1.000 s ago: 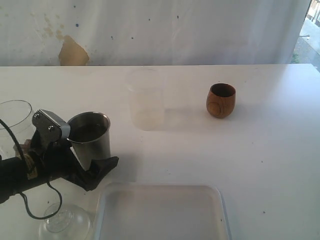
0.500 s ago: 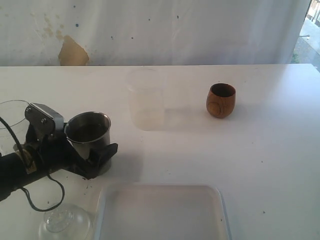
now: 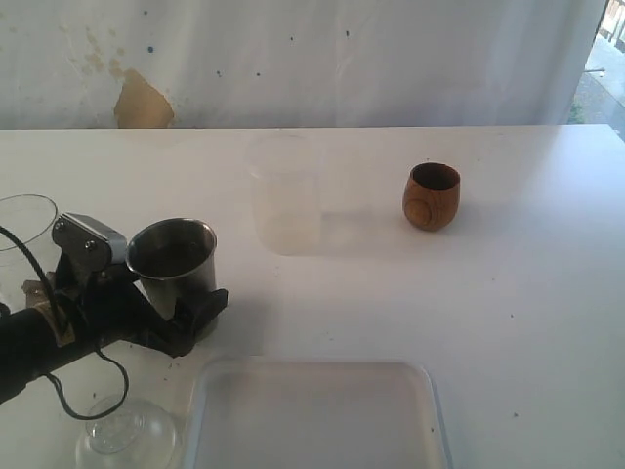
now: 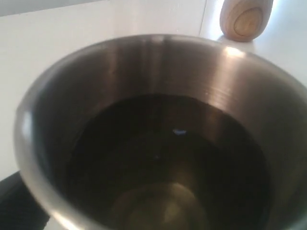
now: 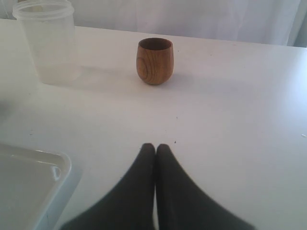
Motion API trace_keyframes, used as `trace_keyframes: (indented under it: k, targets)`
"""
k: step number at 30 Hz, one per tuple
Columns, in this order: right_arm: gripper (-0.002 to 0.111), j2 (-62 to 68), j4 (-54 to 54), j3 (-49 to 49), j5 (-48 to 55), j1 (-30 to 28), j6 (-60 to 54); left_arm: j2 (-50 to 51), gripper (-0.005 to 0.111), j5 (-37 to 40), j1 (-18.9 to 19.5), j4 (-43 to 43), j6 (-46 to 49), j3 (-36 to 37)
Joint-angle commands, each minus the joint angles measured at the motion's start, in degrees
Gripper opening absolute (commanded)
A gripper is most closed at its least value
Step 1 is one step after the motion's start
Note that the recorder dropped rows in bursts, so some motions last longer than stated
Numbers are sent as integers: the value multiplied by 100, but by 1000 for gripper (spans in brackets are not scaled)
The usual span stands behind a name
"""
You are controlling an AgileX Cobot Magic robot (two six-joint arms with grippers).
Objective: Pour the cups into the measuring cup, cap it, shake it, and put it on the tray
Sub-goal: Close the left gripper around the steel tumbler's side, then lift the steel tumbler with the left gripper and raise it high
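White table (image 3: 508, 322): left gripper (image 3: 184, 299) spread around the steel tumbler (image 3: 174, 262), near left; right gripper (image 5: 155, 146) pressed together.

Left end effector (image 3: 178, 291) straddling steel tumbler (image 3: 176, 262), wooden cup (image 3: 432, 196) well apart, white tray (image 3: 312, 415) nearby

This looks like a makeshift robot test bench. A plain white table (image 3: 508, 322) fills the frame, a stained white sheet (image 3: 391, 59) hangs across the top, and a cabled black arm (image 3: 39, 342) reaches in at lower left.
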Motion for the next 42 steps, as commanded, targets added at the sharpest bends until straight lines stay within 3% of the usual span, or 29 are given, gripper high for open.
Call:
trace_keyframes:
  k: [1,18,21,24,25,27,28,37,42]
  targets:
    - [0,-29,-44,29,6,-31,-20,136,105,-336,-31,-155,20,-55]
    - [0,-29,-44,29,6,-31,-20,234,103,-230,-31,-39,-37,-364]
    - [0,-29,-44,29,6,-31,-20,234,85,-206,-31,16,-37,-364]
    - [0,-29,-44,29,6,-31,-20,234,51,-192,-31,189,-37,-364]
    - [0,-29,-44,29,6,-31,-20,234,33,-205,-31,278,-37,-364]
    - [0,-29,-44,29,6,-31,-20,234,9,-230,-31,329,-37,-364]
    - [0,-29,-44,29,6,-31,-20,234,1,-183,-31,377,-39,-364]
    - [0,-29,-21,29,6,-31,78,-59,0,-726,-31,502,-480,-354]
    - [0,-29,-21,29,6,-31,78,-1292,0,-372,-31,579,-1061,-365]
